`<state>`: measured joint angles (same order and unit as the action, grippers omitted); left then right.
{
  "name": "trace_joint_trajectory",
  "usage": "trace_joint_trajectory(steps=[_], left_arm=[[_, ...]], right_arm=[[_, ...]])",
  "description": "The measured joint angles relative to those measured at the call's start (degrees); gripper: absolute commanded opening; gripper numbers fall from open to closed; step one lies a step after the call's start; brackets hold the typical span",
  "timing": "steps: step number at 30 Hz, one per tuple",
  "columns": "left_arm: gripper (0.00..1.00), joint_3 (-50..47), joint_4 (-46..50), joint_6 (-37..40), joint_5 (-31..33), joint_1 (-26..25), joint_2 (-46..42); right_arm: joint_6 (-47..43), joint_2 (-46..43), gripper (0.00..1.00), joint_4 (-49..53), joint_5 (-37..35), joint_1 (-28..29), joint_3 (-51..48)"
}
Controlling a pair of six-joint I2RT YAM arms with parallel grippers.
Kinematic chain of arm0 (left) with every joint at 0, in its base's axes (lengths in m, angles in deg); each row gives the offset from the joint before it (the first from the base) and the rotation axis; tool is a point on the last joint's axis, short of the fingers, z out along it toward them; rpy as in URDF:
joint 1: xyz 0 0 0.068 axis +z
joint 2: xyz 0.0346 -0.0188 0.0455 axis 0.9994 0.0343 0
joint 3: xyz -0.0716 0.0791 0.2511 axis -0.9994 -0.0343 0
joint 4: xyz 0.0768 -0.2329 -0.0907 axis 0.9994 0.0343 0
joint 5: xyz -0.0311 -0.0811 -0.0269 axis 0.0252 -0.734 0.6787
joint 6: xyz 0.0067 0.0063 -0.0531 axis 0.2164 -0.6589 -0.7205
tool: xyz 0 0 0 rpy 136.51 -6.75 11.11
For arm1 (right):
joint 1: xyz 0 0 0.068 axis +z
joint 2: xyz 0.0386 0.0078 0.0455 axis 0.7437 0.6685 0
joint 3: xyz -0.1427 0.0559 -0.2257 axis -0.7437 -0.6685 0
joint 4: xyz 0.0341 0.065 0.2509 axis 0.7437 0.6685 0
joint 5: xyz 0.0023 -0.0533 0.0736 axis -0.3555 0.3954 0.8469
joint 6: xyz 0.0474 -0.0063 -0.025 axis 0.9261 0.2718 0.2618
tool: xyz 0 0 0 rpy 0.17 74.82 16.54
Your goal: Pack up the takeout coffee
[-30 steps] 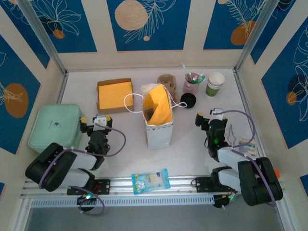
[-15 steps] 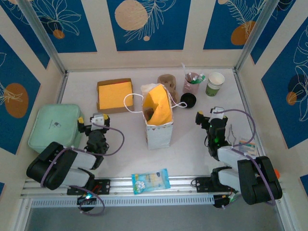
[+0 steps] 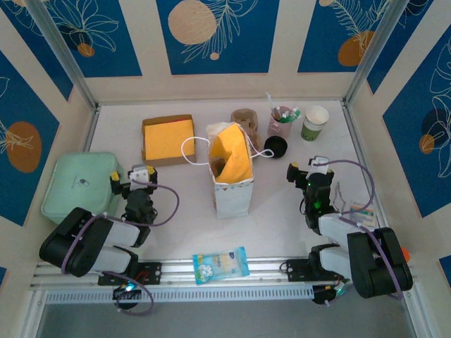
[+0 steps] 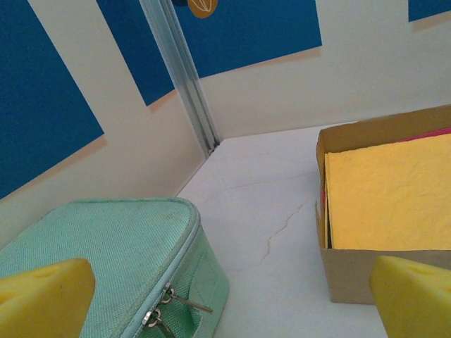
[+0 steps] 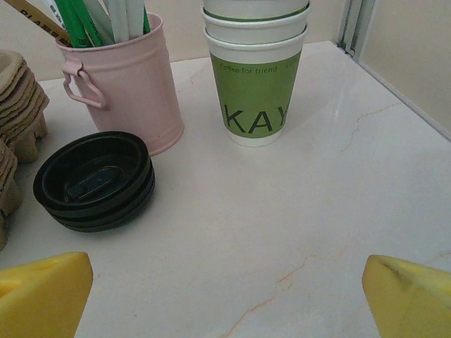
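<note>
Takeout coffee [image 3: 315, 123] upright, upper right of top view, directly above right hand [image 3: 309, 171] (wide, empty); left hand [image 3: 131, 177] wide, well apart.

The tabletop [image 5: 282, 232] looks like pale veined stone, smooth with a soft sheen. At two o'clock the paper cups [image 5: 257, 84] are matt, green print on white. The pink pot [image 5: 130, 84] beside them looks like painted metal with a satin finish, the black lids [image 5: 94, 182] are glossy plastic, and the brown carriers [image 5: 17, 105] are rough pulp. At nine o'clock the mint case [image 4: 91, 246] is woven cloth with metal zip pulls. At eleven o'clock a matt cardboard box [image 4: 345, 276] holds crinkled yellow paper [image 4: 387, 197].
</note>
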<state>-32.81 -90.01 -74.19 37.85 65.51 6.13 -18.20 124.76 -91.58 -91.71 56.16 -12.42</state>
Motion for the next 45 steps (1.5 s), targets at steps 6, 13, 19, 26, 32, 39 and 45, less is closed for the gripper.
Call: trace_joint_trajectory(steps=[6,13,19,26,32,39,45], left_arm=[[1.0,0.0,0.0,-0.5,-0.6,0.9,0.0],[1.0,0.0,0.0,-1.7,-1.0,1.9,0.0],[1.0,0.0,-0.1,-2.5,-1.5,3.3,0.6],[1.0,0.0,-0.2,-3.3,-2.3,4.6,0.8],[1.0,0.0,-0.3,-4.3,-2.8,6.0,0.8],[1.0,0.0,-0.5,-5.1,-3.4,7.0,1.1],[1.0,0.0,-0.5,-6.7,-3.7,8.7,1.2]], right_arm=[[0.2,1.0,0.99,-0.4,0.2,-0.3,0.2],[0.2,2.4,0.99,-1.1,0.2,-0.3,1.1],[0.2,2.6,0.99,-1.2,0.6,-0.9,1.1],[0.4,2.6,0.99,-1.3,1.4,-1.5,1.1],[0.5,3.1,0.99,-1.5,1.7,-1.9,1.1],[0.6,4.1,0.99,-1.7,1.9,-2.0,1.6],[0.6,4.1,0.99,-1.8,2.2,-2.2,1.9]])
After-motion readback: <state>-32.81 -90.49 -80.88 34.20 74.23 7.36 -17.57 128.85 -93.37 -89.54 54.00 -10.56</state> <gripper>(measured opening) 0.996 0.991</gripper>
